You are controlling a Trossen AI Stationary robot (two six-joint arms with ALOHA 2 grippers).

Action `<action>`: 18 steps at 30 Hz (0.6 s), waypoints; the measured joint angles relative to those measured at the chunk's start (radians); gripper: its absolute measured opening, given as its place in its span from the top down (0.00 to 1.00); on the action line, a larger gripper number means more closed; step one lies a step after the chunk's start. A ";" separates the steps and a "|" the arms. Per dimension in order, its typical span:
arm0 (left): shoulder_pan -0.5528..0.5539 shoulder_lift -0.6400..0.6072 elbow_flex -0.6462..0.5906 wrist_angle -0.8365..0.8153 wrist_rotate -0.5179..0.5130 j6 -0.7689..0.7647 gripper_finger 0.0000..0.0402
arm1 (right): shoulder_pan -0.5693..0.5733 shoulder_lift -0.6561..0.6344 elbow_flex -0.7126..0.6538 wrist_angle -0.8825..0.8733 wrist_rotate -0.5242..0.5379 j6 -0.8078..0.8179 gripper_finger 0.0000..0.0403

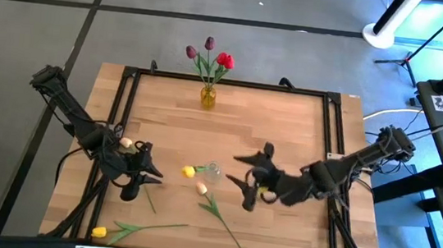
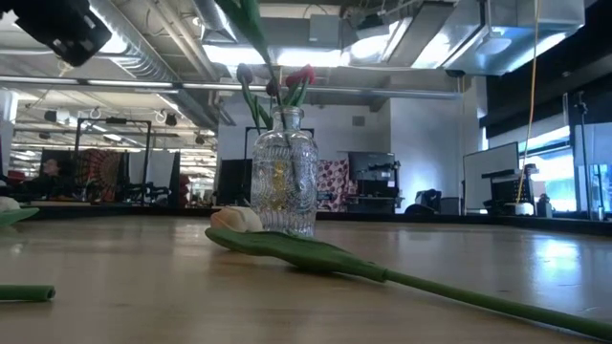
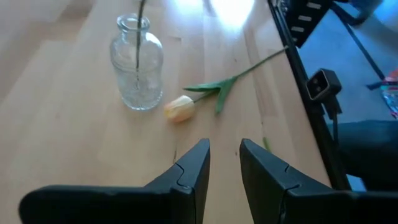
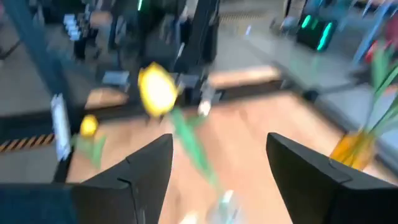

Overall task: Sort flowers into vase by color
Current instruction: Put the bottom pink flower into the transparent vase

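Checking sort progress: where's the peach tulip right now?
In the high view the peach tulip lies flat on the table near its middle, just beside the clear glass vase, between the left gripper and right gripper.

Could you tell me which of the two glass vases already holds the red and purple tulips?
The amber glass vase at the table's far edge holds them. The clear glass vase mid-table, between the grippers, holds only one yellow tulip.

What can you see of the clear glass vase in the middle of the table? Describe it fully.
The clear glass vase is a small ribbed bottle with a short neck, standing upright on the wooden table. One green stem runs down into it, carrying a yellow flower. A peach tulip lies beside its base; whether they touch is unclear.
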 joint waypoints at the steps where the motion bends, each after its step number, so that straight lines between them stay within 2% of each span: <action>1: -0.004 0.000 0.000 0.000 -0.014 0.000 0.79 | 0.015 0.003 0.000 -0.040 -0.011 0.045 0.36; 5: -0.005 0.000 0.000 0.000 -0.080 0.000 0.79 | 0.062 0.043 0.000 -0.225 -0.089 0.295 0.39; 9: -0.005 0.000 -0.019 0.002 -0.169 -0.001 0.79 | 0.086 0.143 0.000 -0.364 -0.194 0.508 0.40; 15: -0.005 0.000 -0.068 0.007 -0.282 -0.109 0.79 | 0.091 0.367 -0.001 -0.262 -0.272 0.595 0.40; 18: -0.005 0.000 -0.097 0.039 -0.300 -0.155 0.79 | 0.090 0.458 -0.001 -0.182 -0.295 0.600 0.40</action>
